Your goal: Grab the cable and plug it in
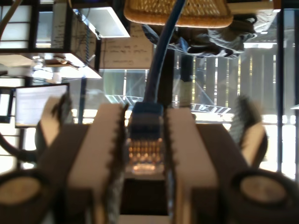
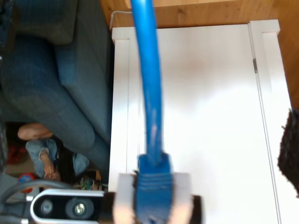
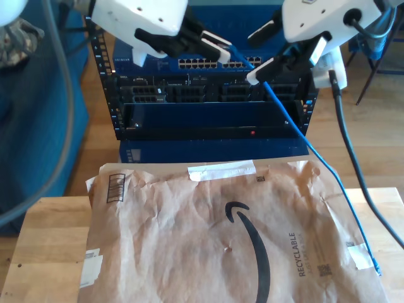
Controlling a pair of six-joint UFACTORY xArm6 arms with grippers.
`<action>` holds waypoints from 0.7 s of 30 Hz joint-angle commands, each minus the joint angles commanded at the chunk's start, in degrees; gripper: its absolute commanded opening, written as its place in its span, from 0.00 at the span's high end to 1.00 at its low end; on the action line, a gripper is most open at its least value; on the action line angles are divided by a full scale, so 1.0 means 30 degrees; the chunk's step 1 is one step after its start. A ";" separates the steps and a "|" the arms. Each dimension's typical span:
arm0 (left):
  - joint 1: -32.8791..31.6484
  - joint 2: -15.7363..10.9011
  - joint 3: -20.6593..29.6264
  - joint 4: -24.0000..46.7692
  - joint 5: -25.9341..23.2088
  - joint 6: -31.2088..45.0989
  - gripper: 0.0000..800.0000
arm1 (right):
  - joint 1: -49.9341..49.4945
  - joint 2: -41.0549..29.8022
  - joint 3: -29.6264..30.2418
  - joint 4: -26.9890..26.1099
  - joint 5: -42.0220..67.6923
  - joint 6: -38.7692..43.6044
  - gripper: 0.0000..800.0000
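Note:
The blue cable [image 1: 161,51] ends in a clear plug [image 1: 145,151] with gold contacts. My first gripper [image 1: 145,116] is shut on that plug, and the cable leads away from it. My second gripper [image 2: 154,198] is open near a blue boot of the cable [image 2: 149,93], which also runs away from it. In the exterior view two arms meet in front of a rack switch [image 3: 202,63] with rows of ports. There the cable [image 3: 315,158] spans their jaws, hangs down and trails to the table's edge at the exterior view's right. The left arm there is my first, the right one my second.
A black equipment rack [image 3: 208,117] stands behind the wooden table [image 3: 38,252]. A brown paper mailer [image 3: 221,233] covers most of the table. Thick black arm cables [image 3: 344,145] hang at the exterior view's right. The second wrist view takes in a white cabinet [image 2: 210,116] and a person [image 2: 42,149].

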 joint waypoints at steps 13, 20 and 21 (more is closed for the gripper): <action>0.1905 0.1172 -0.0147 -0.2139 0.3048 -0.4396 0.99 | 0.0234 -0.2520 -0.0762 -0.1641 -0.1495 -0.3575 0.00; 0.2051 0.1612 -0.1026 -0.2227 0.4337 -0.6066 0.99 | 0.1289 -0.4689 0.1758 -0.1612 -0.4689 -0.3810 0.00; 0.2081 0.1641 -0.1231 -0.2227 0.4630 -0.6125 0.99 | 0.1875 -0.4689 0.2081 -0.1670 -0.5128 -0.3839 0.00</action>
